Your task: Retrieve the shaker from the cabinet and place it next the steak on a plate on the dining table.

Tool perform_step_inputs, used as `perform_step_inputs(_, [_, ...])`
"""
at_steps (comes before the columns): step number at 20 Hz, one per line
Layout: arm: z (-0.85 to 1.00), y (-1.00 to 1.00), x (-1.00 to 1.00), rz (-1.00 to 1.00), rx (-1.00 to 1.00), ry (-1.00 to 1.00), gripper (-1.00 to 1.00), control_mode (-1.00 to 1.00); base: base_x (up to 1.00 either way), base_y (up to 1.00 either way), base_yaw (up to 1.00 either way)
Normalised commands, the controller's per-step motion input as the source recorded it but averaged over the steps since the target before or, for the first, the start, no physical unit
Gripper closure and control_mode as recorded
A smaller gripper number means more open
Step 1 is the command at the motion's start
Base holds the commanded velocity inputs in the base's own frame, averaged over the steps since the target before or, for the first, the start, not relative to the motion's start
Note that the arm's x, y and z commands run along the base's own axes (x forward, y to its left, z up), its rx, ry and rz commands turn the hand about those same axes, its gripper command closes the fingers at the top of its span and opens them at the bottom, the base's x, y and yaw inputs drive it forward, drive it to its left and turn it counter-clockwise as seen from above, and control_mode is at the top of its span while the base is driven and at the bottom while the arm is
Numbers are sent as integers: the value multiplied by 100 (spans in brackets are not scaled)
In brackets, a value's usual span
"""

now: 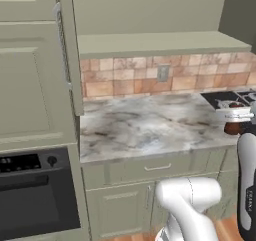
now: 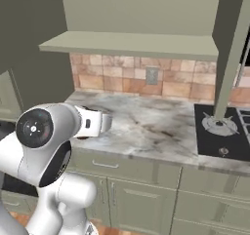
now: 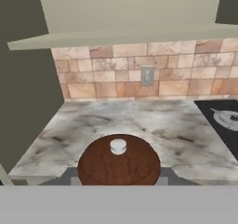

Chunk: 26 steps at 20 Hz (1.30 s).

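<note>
My gripper [image 3: 119,179] is clamped on the shaker [image 3: 119,162] (brown, pale knob on top), held above the near edge of the marble counter [image 3: 139,121]; stove [image 3: 223,118] lies right.

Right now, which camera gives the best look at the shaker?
The hand view: the shaker sits close and centred, seen from above, brown wooden top with a pale knob, between the gripper's fingers. The left base view catches a brown sliver at the right edge; the right base view shows a dark bit below the wrist.
</note>
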Motion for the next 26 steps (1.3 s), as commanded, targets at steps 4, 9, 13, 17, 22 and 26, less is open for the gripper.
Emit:
perform_step_inputs(4, [0,0,0,0,0,0,100,100,-94,0,11])
perform_step_inputs(9, [0,0,0,0,0,0,100,100,-78,0,17])
perform_step_inputs(13, [0,0,0,0,0,0,100,100,-59,0,25])
perform_step_inputs(17, [0,0,0,0,0,0,100,100,-35,0,39])
perform_step_inputs(22, [0,0,0,0,0,0,100,100,-21,0,56])
perform_step_inputs(26, [0,0,0,0,0,0,100,100,-1,-4,75])
